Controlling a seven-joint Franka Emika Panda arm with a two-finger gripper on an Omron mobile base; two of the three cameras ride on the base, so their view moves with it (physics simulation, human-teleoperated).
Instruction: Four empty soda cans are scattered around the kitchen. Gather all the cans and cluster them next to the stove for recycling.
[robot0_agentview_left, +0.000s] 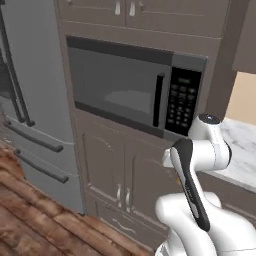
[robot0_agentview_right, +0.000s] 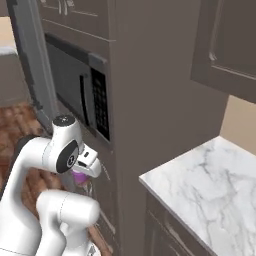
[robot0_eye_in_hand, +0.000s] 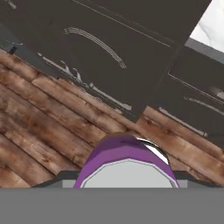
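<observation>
- Clamping the small purple-pink soda can with its silver top between the jaws of the two-finger gripper, low beside the white arm.
- Hanging above the wood-plank floor, near the dark brown cabinet doors.
- Facing the built-in grey microwave.

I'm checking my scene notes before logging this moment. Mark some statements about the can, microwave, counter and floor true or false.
1. The gripper holds a purple can. True.
2. The microwave door hangs open. False: it is closed.
3. The marble counter has a red can on it. False: no can shows on it.
4. The floor is wood plank. True.
5. The microwave sits built into brown cabinets. True.
</observation>
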